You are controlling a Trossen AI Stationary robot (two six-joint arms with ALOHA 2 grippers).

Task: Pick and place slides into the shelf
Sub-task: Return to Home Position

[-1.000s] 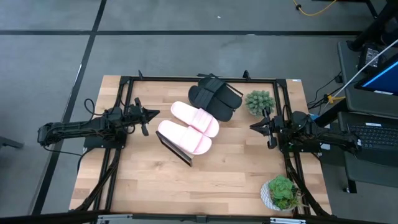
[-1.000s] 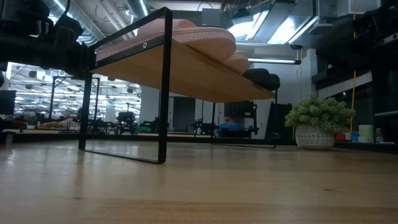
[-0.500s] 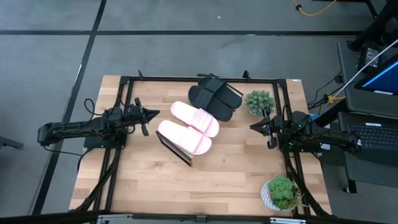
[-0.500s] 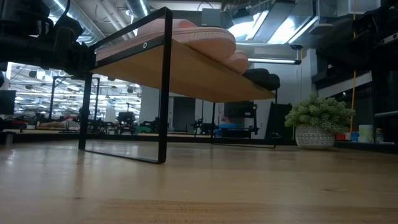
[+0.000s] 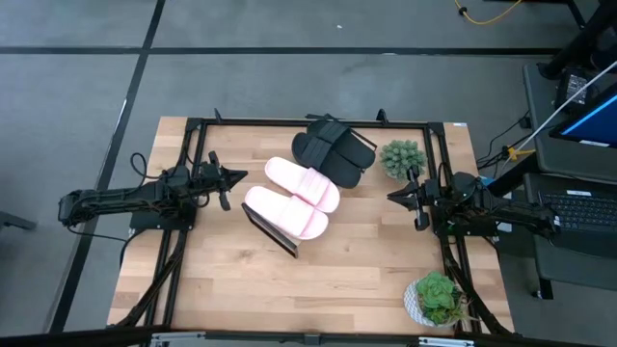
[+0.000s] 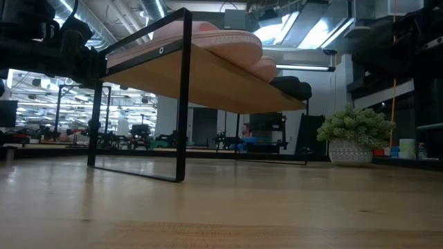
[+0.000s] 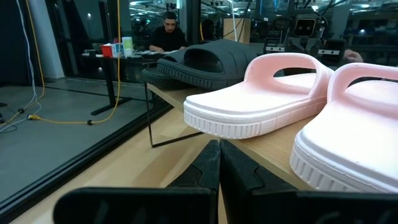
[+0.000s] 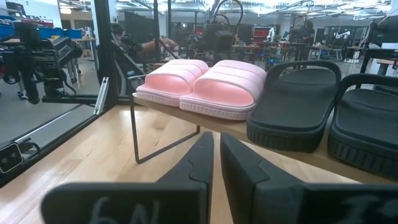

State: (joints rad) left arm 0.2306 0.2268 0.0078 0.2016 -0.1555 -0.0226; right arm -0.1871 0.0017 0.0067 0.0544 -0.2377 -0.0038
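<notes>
High view first: left gripper (image 5: pixel 239 175) is pinched closed on nothing at the left side of the table (image 5: pixel 337 280), aimed at the shelf (image 5: pixel 270 231). Right gripper (image 5: pixel 393 196), fingers pressed together and empty too, sits at the right side. Between them, up on the slanted shelf, are two pink slides (image 5: pixel 302 183) side by side, with two black slides (image 5: pixel 333 154) just beside them.

- A robotics lab or workshop.
- Bare ceiling ducts (image 6: pixel 118 14) and strip lights (image 6: pixel 304 31) run above rows of equipment benches (image 6: pixel 131 135).
- A laptop (image 5: pixel 588 207) sits past the desk's (image 5: pixel 241 280) right edge.
- A person (image 7: pixel 168 28) sits at a far bench.
</notes>
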